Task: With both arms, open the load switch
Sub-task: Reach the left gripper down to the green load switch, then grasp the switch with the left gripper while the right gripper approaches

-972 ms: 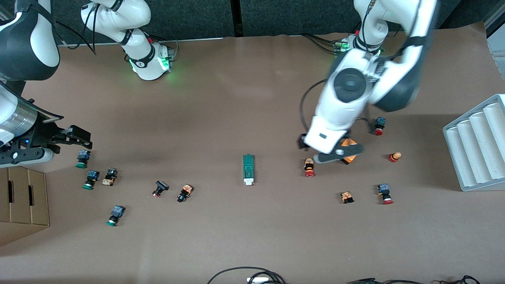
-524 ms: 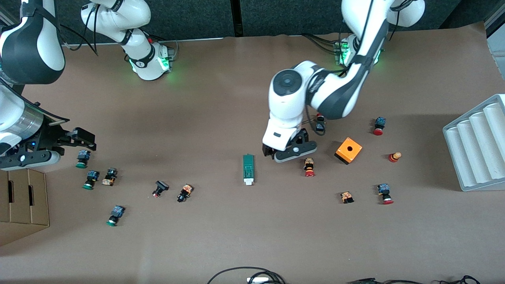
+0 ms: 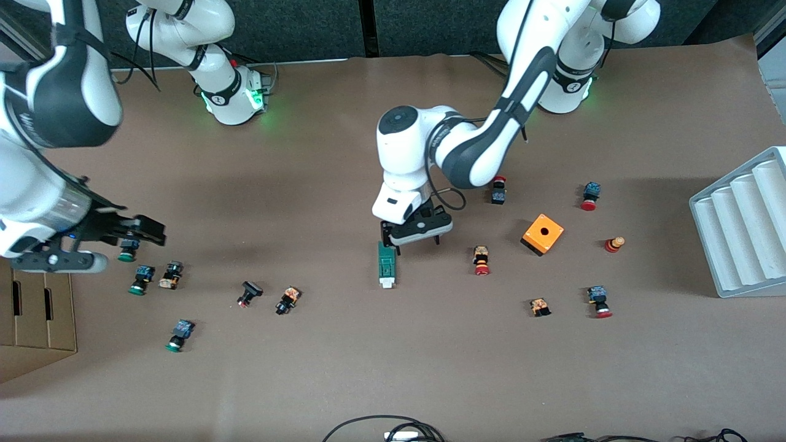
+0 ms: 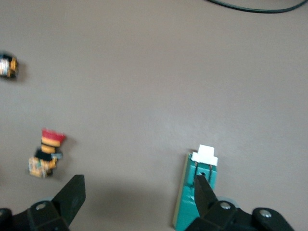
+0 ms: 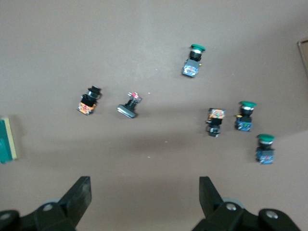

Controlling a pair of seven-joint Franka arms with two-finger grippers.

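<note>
The load switch (image 3: 386,264) lies at frame centre, the left gripper (image 3: 412,236) over its upper end. The cube (image 3: 543,234) sits right of centre, the rack (image 3: 740,227) at the right edge. The right gripper (image 3: 138,232) hangs at mid left, above the box (image 3: 37,313).

Bare table all round load switch (image 3: 386,264); nearest obstacle: red-capped button (image 3: 481,260), well apart.

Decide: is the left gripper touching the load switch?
No. In the left wrist view one finger overlaps the load switch, but the gripper is still well above it.
</note>
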